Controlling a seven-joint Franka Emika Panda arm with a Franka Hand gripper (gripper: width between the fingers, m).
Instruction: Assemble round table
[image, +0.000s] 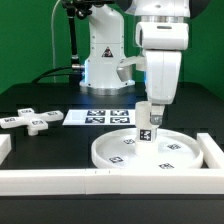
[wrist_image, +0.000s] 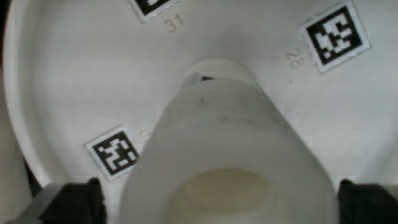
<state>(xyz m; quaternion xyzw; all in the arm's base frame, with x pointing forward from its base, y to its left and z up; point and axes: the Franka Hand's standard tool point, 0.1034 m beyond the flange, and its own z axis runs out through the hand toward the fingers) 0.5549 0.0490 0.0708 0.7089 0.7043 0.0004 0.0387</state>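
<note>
Centrally, the open gripper (image: 150, 112) is around the cylinder post (image: 146, 132), which stands upright on the rimmed disc (image: 105, 152), which lies flat on the black table (image: 40, 150) with its tagged face up. The upright stance keeps the post's axis square to the disc, as an end-on joint at the disc's middle would require. In the wrist view the post (wrist_image: 222, 150) fills the space between the two dark fingers (wrist_image: 71, 202), its lower end bearing a small dark mark. The jaws appear open around the post, though the pads sit at the very margin of that picture. The post's foot rests on the disc.

The cross-shaped piece (image: 30, 120) rests well apart at the exterior view's left, apparently reserved for a later step. The marker board (image: 100, 117) lies behind the disc. White rail bars (image: 60, 180) border the near edge and the exterior view's right, and the disc sits in their corner, probably to resist sliding.
</note>
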